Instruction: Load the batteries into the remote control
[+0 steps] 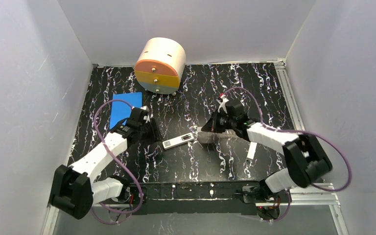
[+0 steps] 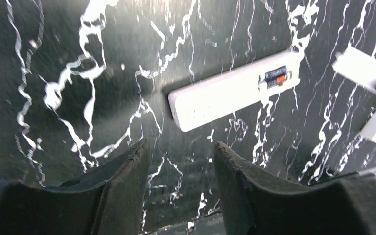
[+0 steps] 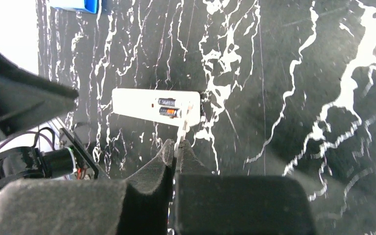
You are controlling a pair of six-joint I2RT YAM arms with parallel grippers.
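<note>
**Q:** What is the layout of the table (image 1: 254, 98)?
**A:** A drum (image 1: 160, 66) stands at the far edge, left of centre. It has three drawer fronts: orange, yellow and blue. All three are shut, so their contents cannot be seen. A blue sheet (image 1: 126, 107) lies flat to the near left of the drum. A white bar (image 1: 251, 152) lies at near right.

**Q:** Where is the remote (image 1: 177, 142), and which way does it point?
**A:** It lies at the centre of the table, between the two grippers, back face up. The long axis runs left to right, with the right end slightly farther. The battery bay is at the right end and is uncovered.

**Q:** What is in the bay?
**A:** Both batteries (image 3: 169, 107) lie in it, side by side and parallel to the long axis.

**Q:** What is the state of the end effectors?
**A:** Left gripper (image 2: 178, 149): jaws apart with nothing between them, just left of the remote. Right gripper (image 3: 177, 146): jaws closed on the thin white cover (image 3: 183, 128). The cover is held edge-on, with its far edge at the bay end of the remote.
</note>
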